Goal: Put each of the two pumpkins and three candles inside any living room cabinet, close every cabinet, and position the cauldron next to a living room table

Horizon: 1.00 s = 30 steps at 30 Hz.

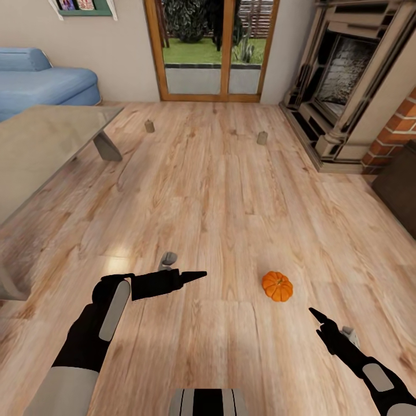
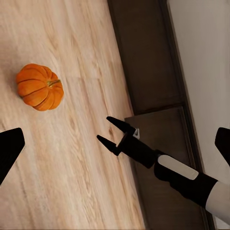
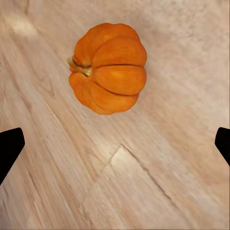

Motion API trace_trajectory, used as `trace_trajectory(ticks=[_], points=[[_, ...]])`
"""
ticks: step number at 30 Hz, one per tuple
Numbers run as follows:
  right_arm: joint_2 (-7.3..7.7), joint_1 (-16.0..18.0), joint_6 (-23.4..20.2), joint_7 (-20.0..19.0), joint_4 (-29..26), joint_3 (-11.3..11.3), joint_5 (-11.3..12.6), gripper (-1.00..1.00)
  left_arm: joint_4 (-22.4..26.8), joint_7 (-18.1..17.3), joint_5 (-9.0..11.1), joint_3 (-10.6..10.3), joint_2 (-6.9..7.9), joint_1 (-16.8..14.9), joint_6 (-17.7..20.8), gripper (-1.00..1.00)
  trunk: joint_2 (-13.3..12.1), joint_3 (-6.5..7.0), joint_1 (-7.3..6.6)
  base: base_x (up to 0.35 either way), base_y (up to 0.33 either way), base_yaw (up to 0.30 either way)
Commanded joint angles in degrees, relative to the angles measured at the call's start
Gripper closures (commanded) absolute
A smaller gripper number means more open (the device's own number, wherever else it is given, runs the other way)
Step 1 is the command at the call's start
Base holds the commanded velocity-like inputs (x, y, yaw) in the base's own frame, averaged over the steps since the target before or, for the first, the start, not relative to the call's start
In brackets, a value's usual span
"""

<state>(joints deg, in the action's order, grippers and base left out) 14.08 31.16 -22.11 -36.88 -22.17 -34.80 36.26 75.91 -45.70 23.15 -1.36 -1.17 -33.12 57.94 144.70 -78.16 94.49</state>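
Light wood plank flooring (image 1: pixel 219 190) is running wall to wall and catching a pale glare. A blue sofa (image 1: pixel 40 81) is sitting at the far left behind a glass-topped table (image 1: pixel 46 144). A wood-framed glass door (image 1: pixel 211 49) is showing greenery outside. A stone fireplace (image 1: pixel 346 81) is adjoining brickwork (image 1: pixel 398 133) at right.

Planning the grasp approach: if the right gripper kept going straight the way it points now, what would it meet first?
Most likely the small ribbed orange pumpkin on the wood plank floor. It lies ahead of the open right gripper, slightly off-centre, so the fingers might instead reach bare floor beside it.
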Motion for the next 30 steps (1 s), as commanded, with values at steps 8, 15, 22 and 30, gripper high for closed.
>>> trace_trajectory(ticks=[8, 15, 22, 30], points=[[-0.02, 0.0, -0.5, 0.0, 0.0, -0.3, 0.3, -1.00, 0.0, -0.2, -0.1, 0.0, -0.04, 0.0, 0.2, -1.00, 0.0, -0.04, 0.02, 0.268, 0.000, 0.000], [-0.02, 0.0, -0.5, 0.2, 0.0, -0.2, 0.3, -1.00, -0.1, -0.1, -0.1, 0.0, -0.06, 0.0, 0.2, -1.00, 0.0, -0.04, 0.02, 0.228, 0.064, 0.000], [-0.02, 0.0, -0.5, 0.2, 0.0, -0.1, 0.3, -1.00, -0.1, 0.0, -0.2, 0.1, -0.06, 0.0, 0.2, -1.00, 0.0, -0.04, 0.02, 0.092, 0.036, 0.000], [-0.02, 0.1, -0.5, 0.3, 0.0, -0.1, 0.3, -1.00, 0.0, -0.2, -0.2, 0.1, 0.02, 0.0, 0.2, -1.00, 0.0, -0.04, 0.02, 0.011, 0.004, 0.000]])
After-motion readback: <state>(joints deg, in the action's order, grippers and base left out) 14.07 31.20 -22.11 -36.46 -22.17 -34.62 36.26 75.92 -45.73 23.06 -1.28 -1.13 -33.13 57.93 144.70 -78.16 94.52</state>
